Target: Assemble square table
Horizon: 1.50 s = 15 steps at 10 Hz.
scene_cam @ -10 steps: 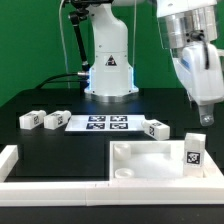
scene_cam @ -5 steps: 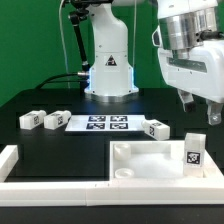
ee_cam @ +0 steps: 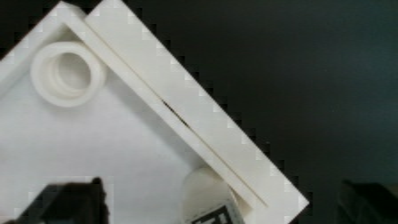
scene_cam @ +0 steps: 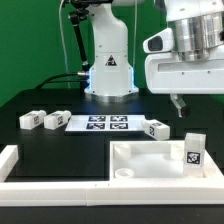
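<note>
Smooth white plastic square table [scene_cam: 150,160], 3 round corner sockets [ee_cam: 71,72]; gripper [ee_cam: 217,203] jaws wide apart, seemingly empty, above it

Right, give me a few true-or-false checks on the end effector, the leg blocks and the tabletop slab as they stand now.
1. The end effector is open and holds nothing. True.
2. One small white tagged leg block stands upright on the large white plastic square tabletop slab. True.
3. Three leg blocks lie on the flat white marker board. False: they lie on the black table beside it, two on the exterior view's left, one on its right.
4. The end effector touches the upright block. False: it hangs above it, apart.
5. The slab's recessed face is up. True: round corner sockets show.
</note>
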{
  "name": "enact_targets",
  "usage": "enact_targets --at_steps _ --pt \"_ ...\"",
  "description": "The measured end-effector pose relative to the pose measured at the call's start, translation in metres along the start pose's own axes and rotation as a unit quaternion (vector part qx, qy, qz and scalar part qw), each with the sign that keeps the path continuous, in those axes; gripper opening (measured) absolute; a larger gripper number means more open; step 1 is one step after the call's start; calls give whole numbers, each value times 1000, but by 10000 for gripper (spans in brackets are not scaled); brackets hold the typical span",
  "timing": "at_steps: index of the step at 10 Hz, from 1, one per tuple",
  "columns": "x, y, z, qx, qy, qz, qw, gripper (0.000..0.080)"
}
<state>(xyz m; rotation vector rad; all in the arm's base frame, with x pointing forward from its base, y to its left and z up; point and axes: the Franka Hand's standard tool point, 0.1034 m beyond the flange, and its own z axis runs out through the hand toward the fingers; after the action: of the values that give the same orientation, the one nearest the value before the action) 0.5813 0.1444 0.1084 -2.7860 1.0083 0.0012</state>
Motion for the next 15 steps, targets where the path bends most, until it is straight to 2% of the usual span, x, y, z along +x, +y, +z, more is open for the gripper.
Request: enact_targets --at_steps 5,6,7,10,13,15 --pt "2 2 1 -2 1 -164 987 649" --pt "-5 4 7 -4 -3 -187 982 649" --pt "-11 8 11 -12 -8 -241 971 649" --pt "-35 33 19 -54 -8 -396 917 649" --pt "-32 35 19 -54 -12 -466 883 649" --pt "-32 36 20 -55 -17 -473 879 649"
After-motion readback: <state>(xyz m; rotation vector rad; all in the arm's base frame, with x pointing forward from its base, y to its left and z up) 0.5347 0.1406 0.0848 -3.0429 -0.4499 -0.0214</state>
